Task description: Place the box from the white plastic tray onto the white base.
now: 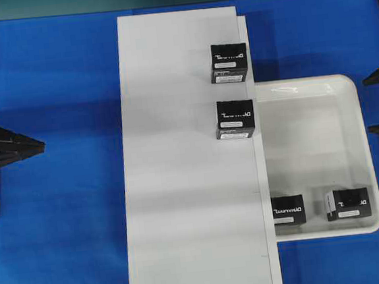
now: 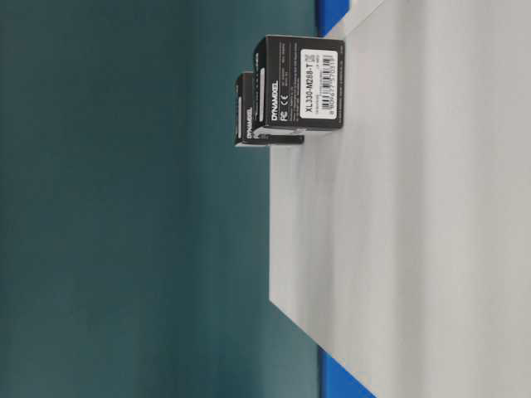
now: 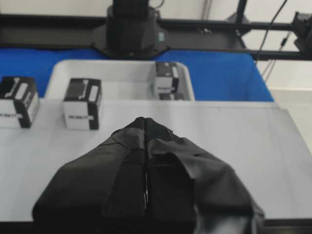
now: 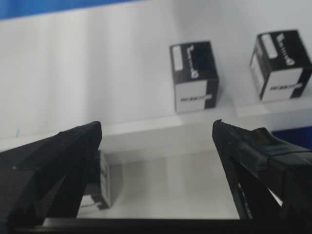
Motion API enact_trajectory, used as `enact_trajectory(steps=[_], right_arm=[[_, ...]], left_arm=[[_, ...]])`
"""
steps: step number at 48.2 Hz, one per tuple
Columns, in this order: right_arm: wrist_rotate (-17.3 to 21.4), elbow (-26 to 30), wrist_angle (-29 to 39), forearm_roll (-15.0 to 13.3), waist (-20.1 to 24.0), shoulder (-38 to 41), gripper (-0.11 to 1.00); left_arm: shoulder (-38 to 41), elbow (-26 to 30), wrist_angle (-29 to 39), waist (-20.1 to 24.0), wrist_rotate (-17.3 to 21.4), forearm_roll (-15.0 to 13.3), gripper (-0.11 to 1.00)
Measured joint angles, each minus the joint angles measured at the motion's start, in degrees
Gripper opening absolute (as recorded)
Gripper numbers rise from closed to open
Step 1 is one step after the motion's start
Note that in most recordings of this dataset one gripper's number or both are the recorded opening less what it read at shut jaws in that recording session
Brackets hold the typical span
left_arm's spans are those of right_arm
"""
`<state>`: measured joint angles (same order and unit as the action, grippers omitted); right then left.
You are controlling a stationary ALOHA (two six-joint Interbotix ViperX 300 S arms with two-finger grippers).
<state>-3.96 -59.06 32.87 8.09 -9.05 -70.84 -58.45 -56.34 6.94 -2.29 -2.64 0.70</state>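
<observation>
Base: the long white base (image 1: 187,183) lies on the blue counter (image 1: 63,230), its right edge overlapping the left rim of the tray.
Boxes on base: two black boxes stand near its right edge, one (image 1: 228,62) farther up the overhead view, the other (image 1: 234,119) below it, apart from each other.
Tray: the white plastic tray (image 1: 346,88) sits just right of the base.
Boxes in tray: two remain along its lower rim, one box (image 1: 287,211) at the lower left corner beside the base edge, another (image 1: 347,204) toward the lower right.
Left end effector (image 3: 146,122): clenched, fingers pressed together with nothing between them, hovering left of the base.
Right end effector (image 4: 156,131): released, fingers spread wide and empty, right of the tray; the box below its left finger is partly hidden, probably the corner one.
</observation>
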Motion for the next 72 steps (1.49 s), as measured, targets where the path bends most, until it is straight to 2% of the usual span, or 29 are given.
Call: enact_trajectory(steps=[11, 48, 72], right_arm=[[-0.26, -0.18, -0.18, -0.88, -0.35, -0.62, 1.0], [-0.88, -1.05, -3.69, -0.88, -0.18, -1.49, 1.0], [-0.53, -1.85, -4.75, -0.7, 4.39, -1.85, 1.0]], left_arm=[[0.09, 0.0, 0.0, -0.79, -0.09, 0.09, -0.07], [-0.35, 0.0, 0.09, -2.46, -0.26, 0.0, -0.07], [-1.05, 0.0, 0.18, -2.46, 0.18, 0.0, -0.07]])
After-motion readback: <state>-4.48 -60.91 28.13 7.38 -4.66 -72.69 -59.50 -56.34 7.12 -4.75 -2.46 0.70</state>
